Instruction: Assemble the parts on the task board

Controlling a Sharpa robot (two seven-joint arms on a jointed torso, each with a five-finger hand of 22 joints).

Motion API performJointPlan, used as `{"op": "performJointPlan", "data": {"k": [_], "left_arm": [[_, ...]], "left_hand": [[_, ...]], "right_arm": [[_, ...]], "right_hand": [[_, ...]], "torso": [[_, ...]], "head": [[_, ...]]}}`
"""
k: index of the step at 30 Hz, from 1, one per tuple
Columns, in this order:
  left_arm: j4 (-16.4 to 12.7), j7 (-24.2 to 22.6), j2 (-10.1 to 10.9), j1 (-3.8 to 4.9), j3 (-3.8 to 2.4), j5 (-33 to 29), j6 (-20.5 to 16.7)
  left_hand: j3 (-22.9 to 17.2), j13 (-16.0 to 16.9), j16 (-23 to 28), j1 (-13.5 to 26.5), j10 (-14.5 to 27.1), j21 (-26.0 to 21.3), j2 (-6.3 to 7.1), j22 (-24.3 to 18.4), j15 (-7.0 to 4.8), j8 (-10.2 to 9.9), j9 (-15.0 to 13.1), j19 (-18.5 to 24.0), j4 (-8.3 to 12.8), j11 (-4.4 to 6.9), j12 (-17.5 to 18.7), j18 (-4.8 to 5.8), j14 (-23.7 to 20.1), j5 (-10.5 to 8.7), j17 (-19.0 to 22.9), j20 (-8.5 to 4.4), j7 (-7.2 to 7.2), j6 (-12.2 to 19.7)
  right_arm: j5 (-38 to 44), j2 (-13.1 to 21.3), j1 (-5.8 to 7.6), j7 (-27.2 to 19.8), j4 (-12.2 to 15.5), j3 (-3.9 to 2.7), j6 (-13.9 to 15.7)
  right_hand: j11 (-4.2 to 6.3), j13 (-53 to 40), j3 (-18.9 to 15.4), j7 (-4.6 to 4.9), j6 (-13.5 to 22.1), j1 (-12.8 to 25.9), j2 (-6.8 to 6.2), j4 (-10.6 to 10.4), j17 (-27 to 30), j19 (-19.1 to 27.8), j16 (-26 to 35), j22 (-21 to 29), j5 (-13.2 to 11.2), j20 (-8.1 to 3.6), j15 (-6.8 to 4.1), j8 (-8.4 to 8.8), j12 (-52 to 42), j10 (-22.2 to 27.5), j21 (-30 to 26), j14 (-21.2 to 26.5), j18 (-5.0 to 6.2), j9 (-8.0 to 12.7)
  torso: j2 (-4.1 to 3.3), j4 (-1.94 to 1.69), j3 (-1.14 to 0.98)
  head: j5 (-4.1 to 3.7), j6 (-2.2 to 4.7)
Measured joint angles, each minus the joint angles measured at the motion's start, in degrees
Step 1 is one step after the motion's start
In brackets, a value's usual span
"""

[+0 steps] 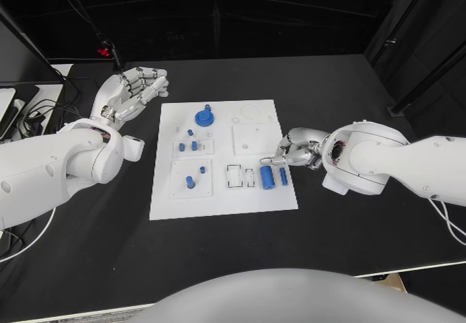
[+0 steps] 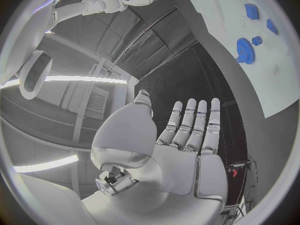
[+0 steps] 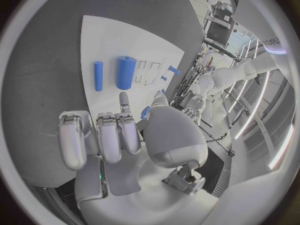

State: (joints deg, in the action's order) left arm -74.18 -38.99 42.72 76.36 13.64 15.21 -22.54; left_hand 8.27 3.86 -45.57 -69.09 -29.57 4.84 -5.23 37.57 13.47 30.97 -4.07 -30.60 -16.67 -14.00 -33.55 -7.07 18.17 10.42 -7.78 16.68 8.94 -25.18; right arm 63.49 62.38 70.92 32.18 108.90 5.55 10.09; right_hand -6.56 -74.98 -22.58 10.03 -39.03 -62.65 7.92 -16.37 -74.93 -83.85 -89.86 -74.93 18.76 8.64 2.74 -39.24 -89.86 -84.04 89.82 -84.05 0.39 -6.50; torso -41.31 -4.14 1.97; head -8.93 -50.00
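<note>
The white task board (image 1: 223, 198) lies mid-table. Near its back stands a blue gear (image 1: 204, 118), also seen in the left wrist view (image 2: 245, 50). A thick blue cylinder (image 1: 266, 177) and a thin one (image 1: 283, 176) lie side by side at the board's right front, and show again in the right wrist view (image 3: 125, 72) (image 3: 98, 75). Small blue pegs (image 1: 190, 145) stand in the left blocks. My right hand (image 1: 296, 151) (image 3: 119, 140) hovers at the board's right edge just behind the cylinders, fingers partly bent, holding nothing. My left hand (image 1: 134, 91) (image 2: 181, 145) is off the board's back left corner, fingers straight and empty.
A raised white square plate (image 1: 254, 139) sits behind the cylinders, with empty rectangular slots (image 1: 240, 176) to their left. Cables and equipment (image 1: 29, 111) crowd the table's left edge, and a dark stand (image 1: 105, 50) rises at the back left.
</note>
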Motion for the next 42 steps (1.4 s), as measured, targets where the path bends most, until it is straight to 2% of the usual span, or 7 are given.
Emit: {"op": "performJointPlan", "data": {"k": [10,15,17,24,32,42], "left_arm": [[-0.03,0.00,0.17,-0.04,0.00,0.00,0.13],[-0.06,0.00,0.18,-0.05,0.00,0.00,0.18],[-0.06,0.00,0.19,-0.06,0.00,0.00,0.20],[-0.04,0.00,0.21,-0.07,0.00,0.00,0.24],[-0.09,0.00,0.22,-0.09,0.00,0.00,0.29],[-0.20,0.00,0.59,-0.10,0.00,0.00,0.30]], "left_hand": [[0.00,0.00,0.00,0.00,0.00,0.00,0.00,0.00,0.00,0.00,0.00,0.00,0.00,0.00,0.00,0.00,0.00,0.00,0.05,0.00,0.00,0.00],[0.00,0.00,0.00,0.00,0.00,0.00,0.00,0.00,0.00,0.00,0.00,0.00,0.00,0.00,0.00,0.00,0.00,0.00,0.05,0.00,0.00,0.00],[0.00,0.00,0.00,0.00,0.00,0.00,0.00,0.00,0.00,0.00,0.00,0.00,0.00,0.00,0.00,0.00,0.00,0.00,0.05,0.00,0.00,0.00],[0.14,0.00,0.00,0.00,0.20,0.00,0.00,0.01,0.00,0.00,0.00,0.00,-0.14,0.20,-0.22,0.00,0.00,0.00,0.11,0.00,0.00,0.00],[0.14,0.00,0.00,0.00,0.21,0.00,0.00,0.00,0.00,0.00,0.05,0.00,-0.14,0.21,-0.23,0.00,0.00,0.00,0.12,0.00,0.00,-0.01],[0.14,0.01,-0.22,0.00,0.21,0.00,0.00,-0.06,0.00,-0.01,0.04,0.00,-0.14,0.21,-0.23,0.00,0.00,0.00,0.20,0.00,0.00,-0.01]], "right_arm": [[3.33,-1.06,-0.01,3.38,-0.15,0.00,-2.52],[4.53,-1.51,-0.01,5.03,-0.30,0.00,-4.76],[4.93,-1.67,-0.01,5.64,-0.34,0.00,-5.90],[5.70,-2.32,-0.01,6.80,-0.88,0.00,-8.07],[6.14,-4.11,-0.10,7.35,-2.15,0.01,-9.27],[6.24,-5.38,-0.25,7.49,-3.07,0.02,-10.02]], "right_hand": [[0.04,0.00,0.16,-0.27,-1.15,0.00,0.00,-0.16,0.00,0.00,0.00,0.00,-0.87,0.00,-0.18,0.20,0.00,0.04,0.00,0.18,0.01,-0.23],[0.44,0.01,0.16,-0.27,-1.15,1.07,-0.29,-0.16,0.01,0.00,0.00,0.00,-4.05,0.00,-0.41,0.86,0.00,0.00,0.00,0.00,0.01,-0.58],[0.44,0.00,0.16,-0.27,-1.15,1.08,-0.29,-0.16,0.01,0.00,0.00,0.01,-4.52,0.00,-0.41,0.86,0.00,0.00,0.00,0.00,0.01,-0.61],[0.44,0.01,0.15,-0.48,-1.36,1.21,-0.15,-0.16,0.01,-0.21,0.00,0.01,-4.86,-0.22,-0.41,0.86,0.00,0.00,0.00,0.00,0.01,-0.78],[0.44,0.01,0.50,-0.48,-1.36,1.46,0.10,-0.14,0.02,-0.21,0.00,0.01,-5.13,-0.22,-0.40,0.86,0.00,0.00,0.00,0.00,0.01,-0.90],[0.43,0.01,0.83,-0.48,-1.36,1.46,0.10,-0.14,0.02,-0.21,0.00,0.01,-5.35,-0.21,-0.40,0.86,0.00,0.00,0.00,0.00,0.02,-1.04]], "torso": [[0.00,0.00,0.01],[0.00,-0.04,0.01],[0.00,-0.04,0.01],[0.00,-0.01,0.03],[-0.01,-0.01,0.01],[-0.04,-0.03,-0.01]], "head": [[0.00,-0.01],[-0.10,-0.01],[-0.10,-0.01],[-0.02,-0.01],[0.01,-0.01],[0.87,-0.01]]}}
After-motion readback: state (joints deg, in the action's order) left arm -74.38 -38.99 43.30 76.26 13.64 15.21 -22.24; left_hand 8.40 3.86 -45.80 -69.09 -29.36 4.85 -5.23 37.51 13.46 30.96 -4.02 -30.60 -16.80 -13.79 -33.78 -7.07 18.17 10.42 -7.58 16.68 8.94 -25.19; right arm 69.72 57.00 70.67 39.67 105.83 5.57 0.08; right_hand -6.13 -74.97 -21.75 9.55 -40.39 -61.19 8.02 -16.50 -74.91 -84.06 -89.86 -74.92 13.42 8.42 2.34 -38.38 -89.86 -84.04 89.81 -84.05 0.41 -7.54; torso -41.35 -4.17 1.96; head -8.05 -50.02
